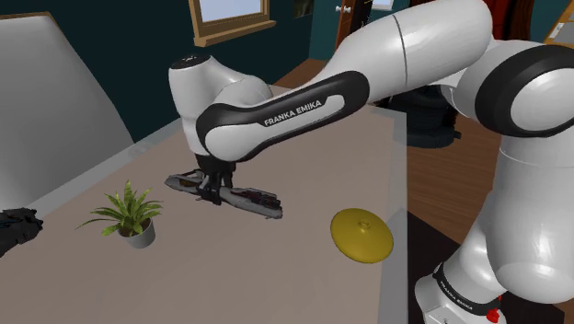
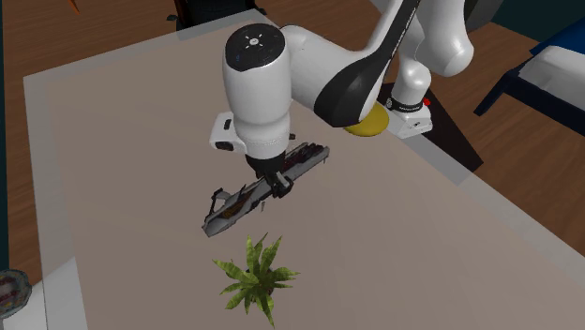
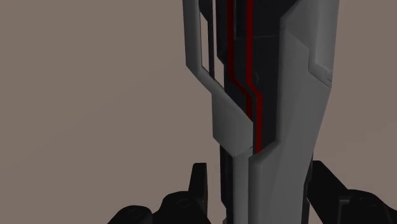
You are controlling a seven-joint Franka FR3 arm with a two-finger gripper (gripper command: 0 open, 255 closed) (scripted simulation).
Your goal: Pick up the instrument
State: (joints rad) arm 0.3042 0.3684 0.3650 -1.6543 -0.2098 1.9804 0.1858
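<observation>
The pale brown worktop (image 1: 304,276) takes up most of the shoulder view. The white arm (image 1: 304,106) reaches across it from the stand and bends down near its middle.

The instrument (image 1: 253,199) is long and narrow, grey and black with 2 thin red stripes running along it. It lies roughly level under the arm's hand, low over the worktop. I cannot tell whether its underside touches the surface.

A flat yellow disc (image 1: 361,235) lies on the worktop, well apart from the instrument and nearer the stand. A small potted plant (image 1: 129,214) stands on the instrument's other side.

The black gripper (image 3: 262,172) points straight down. Its 2 fingers (image 3: 201,181) are open on either side of the instrument, not yet clasping it, about midway along its length.
</observation>
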